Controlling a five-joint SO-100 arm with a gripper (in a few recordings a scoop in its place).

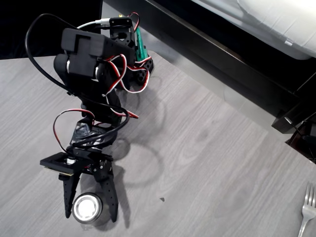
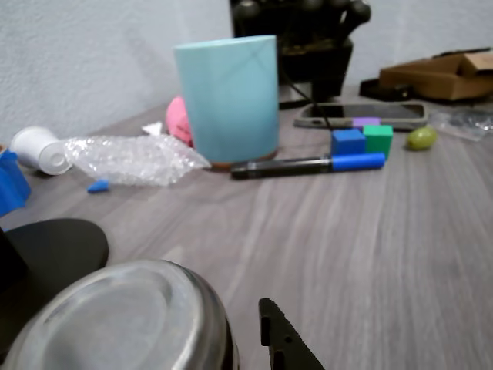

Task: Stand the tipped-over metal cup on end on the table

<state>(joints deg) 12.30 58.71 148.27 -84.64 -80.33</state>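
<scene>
In the overhead view the metal cup (image 1: 88,207) stands on end on the grey wood-grain table (image 1: 207,148), near the front left edge, its shiny round face turned up. My black gripper (image 1: 91,216) straddles it, one finger on each side. In the wrist view the cup's closed base (image 2: 123,316) faces up at the bottom left. A strip of table shows between the cup and the right finger (image 2: 281,347), so the jaws stand open around the cup. The left finger is hidden there.
A silver fork (image 1: 308,210) lies at the table's right edge, and a black furniture frame (image 1: 222,54) runs along the back. The wrist view shows a light blue tumbler (image 2: 229,96), a marker (image 2: 308,164), coloured blocks (image 2: 362,140), a phone (image 2: 362,114) and bubble wrap (image 2: 131,158) ahead.
</scene>
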